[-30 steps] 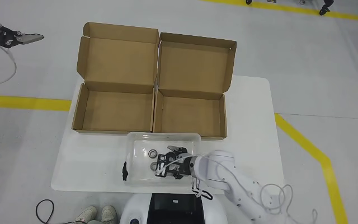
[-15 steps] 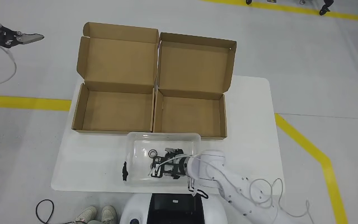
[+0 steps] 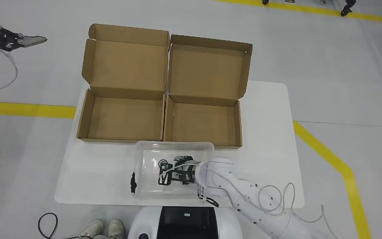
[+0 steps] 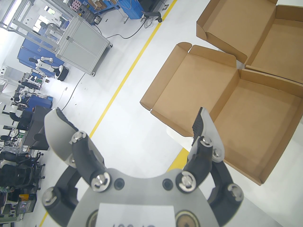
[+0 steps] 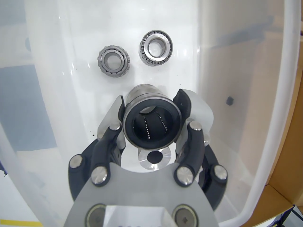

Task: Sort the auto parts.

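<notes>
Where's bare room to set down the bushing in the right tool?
Both box floors are bare: left box, right box. The table is bare too, left of the bin and right of the boxes. Crowded: the bin, holding two bearings, a ring and the right tool shut on the bushing.

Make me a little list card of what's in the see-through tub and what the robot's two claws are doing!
Tub: clear plastic tub on the white table
Loose in tub: two silver ring-shaped roller bearings, one flat silver washer
Right claw: inside the tub, closed around a silver metal cylinder with a black end
Left claw: open, holding nothing, out over the floor
Boxes: two open brown cardboard boxes side by side, both empty
</notes>
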`<state>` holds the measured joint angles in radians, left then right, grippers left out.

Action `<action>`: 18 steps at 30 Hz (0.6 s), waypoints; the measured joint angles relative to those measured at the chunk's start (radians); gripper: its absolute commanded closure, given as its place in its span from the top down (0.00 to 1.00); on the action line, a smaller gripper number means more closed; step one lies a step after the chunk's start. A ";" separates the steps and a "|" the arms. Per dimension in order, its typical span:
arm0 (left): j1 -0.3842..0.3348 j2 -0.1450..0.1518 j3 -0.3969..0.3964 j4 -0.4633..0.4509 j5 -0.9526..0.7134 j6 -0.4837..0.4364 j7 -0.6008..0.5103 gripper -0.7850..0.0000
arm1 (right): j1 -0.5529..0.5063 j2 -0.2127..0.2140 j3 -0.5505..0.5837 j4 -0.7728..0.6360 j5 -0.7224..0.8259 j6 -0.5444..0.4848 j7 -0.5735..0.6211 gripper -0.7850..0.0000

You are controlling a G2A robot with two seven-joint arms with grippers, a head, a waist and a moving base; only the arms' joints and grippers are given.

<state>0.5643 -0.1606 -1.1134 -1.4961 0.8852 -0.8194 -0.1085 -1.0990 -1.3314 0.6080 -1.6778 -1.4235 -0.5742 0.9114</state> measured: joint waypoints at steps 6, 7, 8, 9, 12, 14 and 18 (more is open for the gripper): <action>0.000 0.000 0.000 0.000 0.000 0.000 0.000 1.00 | -0.003 0.000 0.011 -0.028 0.007 0.013 -0.011 0.00; 0.000 0.000 0.000 0.000 0.000 0.000 0.000 1.00 | -0.007 0.001 0.016 -0.034 0.011 0.017 -0.022 0.00; 0.000 0.000 0.000 0.000 0.000 0.000 0.000 1.00 | -0.011 0.002 0.023 -0.040 0.015 0.020 -0.032 0.00; 0.000 0.000 0.000 0.000 0.000 0.000 0.000 1.00 | -0.018 0.004 0.031 -0.047 0.020 0.025 -0.045 0.00; 0.000 0.000 0.000 0.000 0.000 0.000 0.000 1.00 | -0.035 0.010 0.052 -0.064 0.034 0.031 -0.086 0.00; 0.000 0.000 0.000 0.000 0.000 0.000 0.000 1.00 | -0.051 0.014 0.070 -0.074 0.046 0.041 -0.124 0.00; 0.000 0.000 0.000 0.000 0.000 0.000 0.000 1.00 | -0.085 0.023 0.110 -0.093 0.063 0.065 -0.218 0.00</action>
<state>0.5643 -0.1606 -1.1134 -1.4961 0.8852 -0.8194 -0.1085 -1.1843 -1.3087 0.7177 -1.7706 -1.3609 -0.5092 0.6938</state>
